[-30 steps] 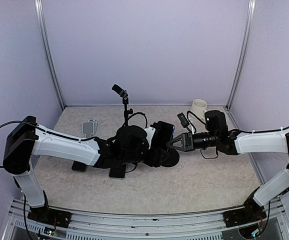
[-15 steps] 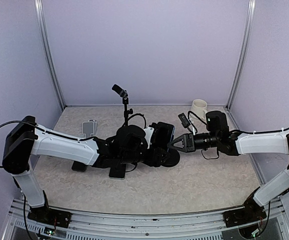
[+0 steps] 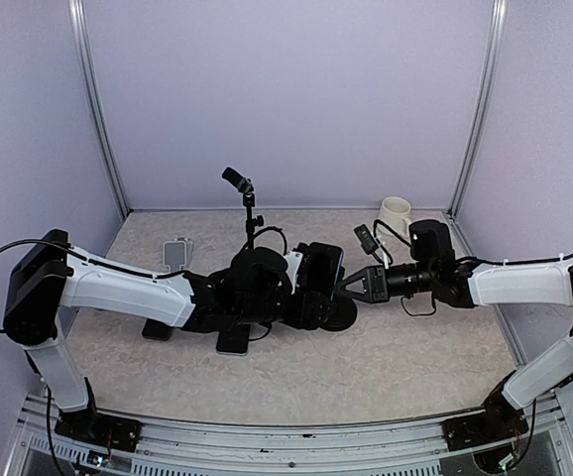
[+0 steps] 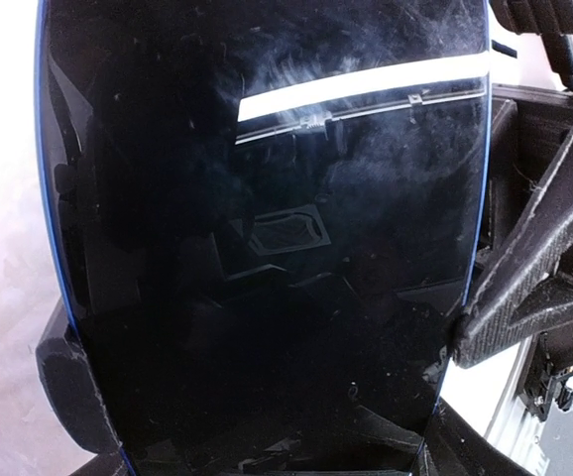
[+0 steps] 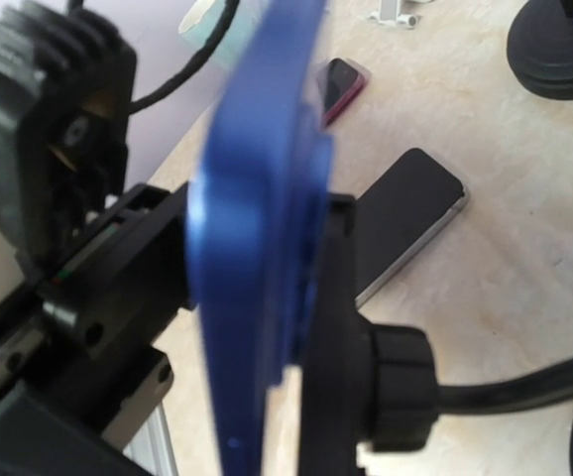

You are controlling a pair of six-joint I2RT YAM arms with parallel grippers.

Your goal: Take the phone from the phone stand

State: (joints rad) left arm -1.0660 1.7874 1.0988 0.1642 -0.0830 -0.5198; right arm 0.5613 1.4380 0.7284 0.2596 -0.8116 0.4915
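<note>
The phone (image 3: 320, 268) has a blue case and a black screen. It stands upright against the black phone stand (image 3: 338, 312) at the table's centre. In the left wrist view the screen (image 4: 267, 248) fills the frame, with my left gripper's fingers (image 4: 65, 389) pressed on its two side edges. My left gripper (image 3: 311, 288) is shut on the phone. In the right wrist view the phone (image 5: 252, 248) is edge-on, with the stand's clamp and knob (image 5: 391, 392) behind it. My right gripper (image 3: 344, 285) is shut on the phone's right edge.
A black phone (image 3: 233, 342) and another (image 3: 157, 330) lie flat under my left arm. A grey holder (image 3: 177, 255) lies at back left. A thin clamp stand (image 3: 249, 203) rises behind the centre. A white cup (image 3: 396, 210) stands at back right.
The phone and my left gripper have turned slightly. My right gripper has drawn back slightly to the right.
</note>
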